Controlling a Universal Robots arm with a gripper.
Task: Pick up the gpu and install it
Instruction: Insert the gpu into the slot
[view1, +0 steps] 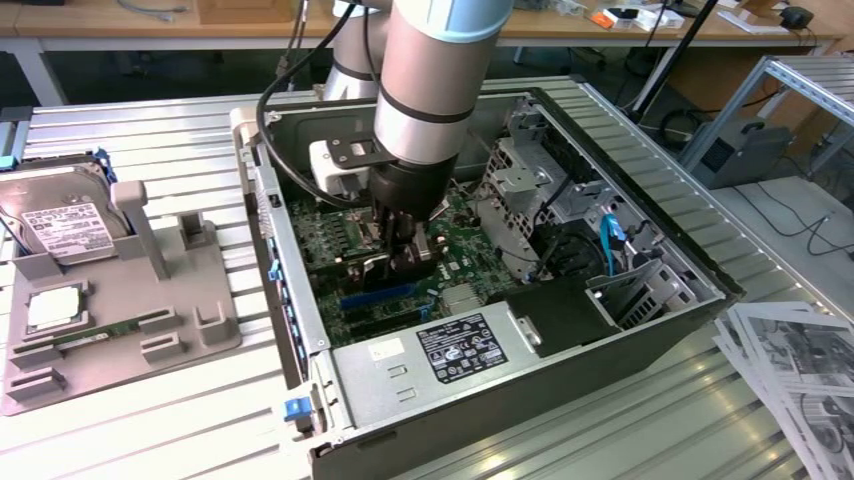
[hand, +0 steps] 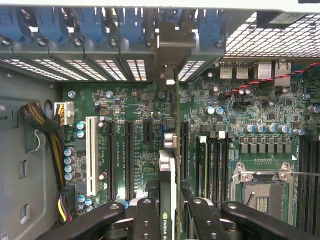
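My gripper (view1: 404, 252) reaches down into the open computer case (view1: 300, 330), over the green motherboard (view1: 320, 235). In the wrist view the gripper (hand: 170, 217) is shut on the gpu (hand: 168, 165), which I see edge-on between the two black fingers (hand: 146, 220). The card stands upright over the motherboard (hand: 135, 100), in line with the expansion slots (hand: 129, 155). Its metal bracket (hand: 170, 52) sits at the case's rear slot openings. I cannot tell whether the card's edge is seated in a slot.
A hard drive (view1: 56, 225) and a green memory stick (view1: 80, 340) rest on a grey fixture (view1: 134, 300) at the exterior view's left. The case holds a power supply (view1: 447, 350), a drive cage (view1: 521, 190) and cables (view1: 611, 240). Papers (view1: 801, 370) lie at the right.
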